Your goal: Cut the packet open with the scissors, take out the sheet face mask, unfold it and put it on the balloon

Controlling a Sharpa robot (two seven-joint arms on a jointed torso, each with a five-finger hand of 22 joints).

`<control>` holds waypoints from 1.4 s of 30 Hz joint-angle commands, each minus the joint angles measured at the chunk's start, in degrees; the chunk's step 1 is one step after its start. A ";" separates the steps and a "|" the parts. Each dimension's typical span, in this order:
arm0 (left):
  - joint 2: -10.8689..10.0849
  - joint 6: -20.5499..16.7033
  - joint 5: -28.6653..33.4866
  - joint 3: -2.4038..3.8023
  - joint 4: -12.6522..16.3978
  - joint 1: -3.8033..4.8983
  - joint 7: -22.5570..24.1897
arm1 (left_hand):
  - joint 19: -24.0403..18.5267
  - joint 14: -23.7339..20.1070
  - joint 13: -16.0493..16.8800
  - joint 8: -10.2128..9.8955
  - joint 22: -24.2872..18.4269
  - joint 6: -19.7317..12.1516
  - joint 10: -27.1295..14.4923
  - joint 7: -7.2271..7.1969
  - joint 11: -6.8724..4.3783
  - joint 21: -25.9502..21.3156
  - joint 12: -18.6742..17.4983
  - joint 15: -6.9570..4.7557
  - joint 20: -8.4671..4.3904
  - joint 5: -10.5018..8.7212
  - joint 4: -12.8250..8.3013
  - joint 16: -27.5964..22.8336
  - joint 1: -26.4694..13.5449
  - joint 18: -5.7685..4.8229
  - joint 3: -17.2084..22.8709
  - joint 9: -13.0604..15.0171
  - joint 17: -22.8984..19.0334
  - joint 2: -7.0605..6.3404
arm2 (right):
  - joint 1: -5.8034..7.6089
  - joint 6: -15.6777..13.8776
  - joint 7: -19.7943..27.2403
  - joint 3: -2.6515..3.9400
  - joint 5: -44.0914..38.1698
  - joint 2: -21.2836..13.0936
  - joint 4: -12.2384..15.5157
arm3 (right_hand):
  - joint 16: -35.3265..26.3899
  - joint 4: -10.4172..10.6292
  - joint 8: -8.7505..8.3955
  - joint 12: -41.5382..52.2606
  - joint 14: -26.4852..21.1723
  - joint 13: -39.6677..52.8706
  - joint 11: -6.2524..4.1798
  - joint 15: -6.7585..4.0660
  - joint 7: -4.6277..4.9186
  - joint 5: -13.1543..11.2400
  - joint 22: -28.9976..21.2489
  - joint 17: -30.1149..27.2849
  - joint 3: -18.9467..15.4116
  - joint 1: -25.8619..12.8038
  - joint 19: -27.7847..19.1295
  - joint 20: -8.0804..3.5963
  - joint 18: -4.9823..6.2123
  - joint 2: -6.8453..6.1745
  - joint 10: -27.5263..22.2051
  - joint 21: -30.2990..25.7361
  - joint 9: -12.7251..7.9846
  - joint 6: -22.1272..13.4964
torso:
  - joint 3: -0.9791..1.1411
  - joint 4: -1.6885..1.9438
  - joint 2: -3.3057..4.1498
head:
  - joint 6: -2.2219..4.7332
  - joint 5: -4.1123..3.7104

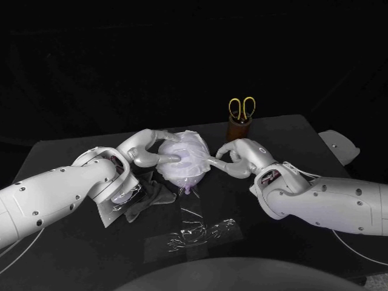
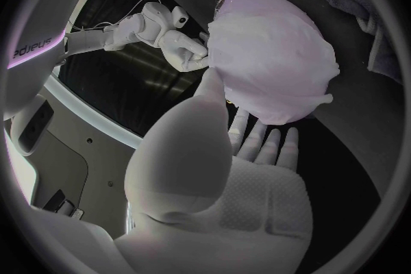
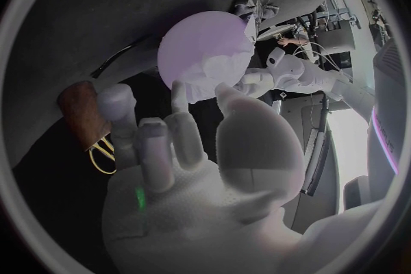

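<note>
The black surface (image 1: 63, 151) bears the balloon (image 1: 185, 174). Left hand (image 1: 143, 149) and right hand (image 1: 242, 156) flank it, fingers touching its mask (image 1: 183, 145), gripping nothing.

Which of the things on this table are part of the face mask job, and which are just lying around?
Part of the job: balloon, sheet mask draped on it, scissors, clear plastic wrapping.
Just lying about: dark cloth; brown holder with the scissors standing in it.
</note>
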 commanded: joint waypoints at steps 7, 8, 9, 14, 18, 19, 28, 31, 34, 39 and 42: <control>0.07 1.59 0.23 -0.19 0.18 -0.18 -0.32 | 0.31 0.20 0.06 0.15 -0.10 0.22 -0.28 5.59 0.17 0.29 0.03 0.10 0.03 -0.26 0.08 0.04 0.13 1.05 -0.06 0.02 0.08 0.32 | -0.01 7.90 -7.03 0.03 2.13 1.72 -1.86 | -0.19 0.01 12.19 0.17 5.52 9.90 -2.58 -2.29 -2.45 -0.43 0.80 13.53 -13.53 0.03 1.54 -2.19 0.71 3.09 2.54 0.25 6.97 -0.16 | -0.11 0.00 0.03 | -0.22 0.08; 0.08 1.61 0.23 -0.19 0.19 -0.18 -0.33 | 0.31 0.20 0.06 0.15 -0.10 0.22 -0.28 5.59 0.17 0.29 0.03 0.10 0.03 -0.26 0.08 0.04 0.13 1.05 -0.06 0.02 0.08 0.32 | -0.01 8.29 -7.48 0.03 1.89 1.98 -2.09 | -0.17 0.02 12.94 0.16 5.54 9.88 -2.90 -2.24 -2.30 -0.42 0.79 13.57 -14.69 0.21 1.55 -2.31 0.75 3.33 2.55 0.12 7.38 -0.55 | -0.11 0.00 -0.01 | -0.21 0.09; 0.09 1.63 0.23 -0.19 0.19 -0.18 -0.33 | 0.31 0.20 0.06 0.15 -0.10 0.22 -0.28 5.59 0.17 0.29 0.03 0.10 0.03 -0.26 0.08 0.04 0.13 1.05 -0.06 0.02 0.08 0.32 | -0.01 8.55 -7.80 0.03 1.60 2.19 -2.26 | -0.16 0.02 13.32 0.22 5.56 9.90 -2.74 -2.35 -2.49 -0.48 0.89 13.61 -15.19 0.34 1.67 -2.31 0.69 3.50 2.58 0.26 7.58 -0.69 | -0.12 0.06 -0.01 | -0.18 0.09; 0.13 1.73 0.23 -0.19 0.18 -0.18 -0.38 | 0.31 0.20 0.06 0.15 -0.10 0.22 -0.28 5.59 0.17 0.29 0.03 0.10 0.03 -0.26 0.08 0.04 0.13 1.05 -0.06 0.02 0.08 0.32 | -0.02 10.23 -9.60 0.04 -0.25 3.61 -3.35 | 0.18 0.05 16.18 1.83 5.91 10.70 -3.24 -2.76 -3.03 -0.51 1.71 14.43 -18.35 1.24 2.82 -2.66 0.41 4.07 3.31 1.62 8.80 -1.00 | -0.11 0.04 -0.01 | -0.25 -0.07; 0.15 1.77 0.23 -0.19 0.22 -0.18 -0.41 | 0.31 0.20 0.06 0.15 -0.10 0.22 -0.28 5.59 0.17 0.29 0.03 0.10 0.03 -0.26 0.08 0.04 0.13 1.05 -0.06 0.02 0.08 0.32 | -0.03 11.91 -11.21 0.05 -1.64 4.79 -4.46 | 0.44 0.05 17.90 3.99 6.16 11.86 -3.70 -3.15 -3.55 -0.48 2.51 15.05 -19.41 1.95 3.97 -2.96 0.12 4.55 4.16 3.19 9.37 -0.57 | -0.11 0.08 0.07 | -0.27 -0.11; 0.14 1.78 0.23 -0.19 0.23 -0.17 -0.42 | 0.31 0.20 0.06 0.15 -0.10 0.22 -0.28 5.59 0.17 0.29 0.03 0.10 0.03 -0.26 0.08 0.04 0.13 1.05 -0.06 0.02 0.08 0.32 | -0.04 12.19 -11.44 0.05 -1.85 4.97 -4.67 | 0.44 -0.01 18.76 5.23 6.16 12.54 -4.00 -3.41 -3.88 -0.50 2.92 15.05 -19.55 2.76 4.56 -3.19 -0.02 5.53 4.61 3.99 9.60 -0.36 | -0.09 0.07 0.06 | -0.29 -0.09; 0.16 1.83 0.23 -0.19 0.25 -0.17 -0.48 | 0.31 0.20 0.06 0.15 -0.10 0.22 -0.28 5.59 0.17 0.29 0.03 0.10 0.03 -0.26 0.08 0.04 0.13 1.05 -0.06 0.02 0.08 0.32 | -0.05 16.32 -13.38 0.05 -4.59 6.00 -6.13 | 0.44 -0.37 22.61 9.70 6.16 15.06 -5.82 -5.11 -5.81 -0.52 5.43 15.05 -21.14 9.09 7.85 -3.63 -1.04 9.04 5.96 8.95 10.23 1.49 | -0.04 -0.06 -0.06 | -0.49 -0.11; 0.21 1.85 0.23 -0.19 0.22 -0.17 -0.49 | 0.25 0.21 0.06 0.11 -0.14 0.17 -0.33 5.60 0.18 0.28 0.02 0.10 0.04 -0.26 0.10 0.02 0.17 1.07 -0.16 -0.01 0.08 0.21 | -0.05 17.70 -13.60 0.05 -5.79 6.00 -6.05 | 0.44 -2.07 23.33 9.70 6.16 15.06 -6.33 -5.67 -6.33 -0.51 5.65 15.05 -21.63 15.08 8.04 -3.39 -1.10 8.10 5.96 9.13 10.19 1.34 | -0.02 -0.03 -0.08 | -0.52 -0.14; 0.23 1.89 0.23 -0.19 0.18 -0.17 -0.52 | 0.25 0.21 0.06 0.11 -0.14 0.17 -0.33 5.60 0.18 0.28 0.02 0.10 0.04 -0.26 0.10 0.02 0.17 1.07 -0.16 -0.01 0.08 0.21 | -0.05 18.65 -13.76 0.05 -6.69 5.90 -5.94 | 0.44 -2.86 23.62 9.70 6.16 15.06 -6.50 -5.87 -6.52 -0.50 5.91 15.05 -22.31 19.02 8.24 -3.21 -1.18 7.79 5.96 9.44 9.90 1.19 | -0.02 -0.07 -0.05 | -0.57 -0.13; 0.22 1.96 0.23 -0.19 0.11 -0.17 -0.61 | 0.25 0.21 0.06 0.11 -0.14 0.17 -0.33 5.60 0.18 0.28 0.02 0.10 0.04 -0.26 0.10 0.02 0.17 1.07 -0.16 -0.01 0.08 0.21 | -0.05 20.08 -13.73 0.04 -7.83 5.30 -5.31 | 0.44 -4.10 23.61 9.70 6.16 15.06 -6.54 -5.97 -6.54 -0.51 5.94 15.05 -23.27 24.53 8.05 -3.00 -1.11 7.76 5.96 9.03 9.10 0.84 | -0.04 -0.03 -0.03 | -0.59 -0.19; 0.18 2.00 0.23 -0.19 0.09 -0.17 -0.67 | 0.25 0.21 0.06 0.11 -0.14 0.17 -0.33 5.60 0.18 0.28 0.02 0.10 0.04 -0.26 0.10 0.02 0.17 1.07 -0.16 -0.01 0.08 0.21 | -0.05 20.19 -13.66 0.04 -8.37 4.64 -4.49 | 0.44 -4.14 23.59 9.70 6.16 15.06 -6.46 -5.87 -6.45 -0.50 5.95 15.05 -23.80 25.53 7.97 -2.95 -1.09 7.75 5.96 8.89 8.84 0.75 | -0.03 -0.05 -0.01 | -0.55 -0.21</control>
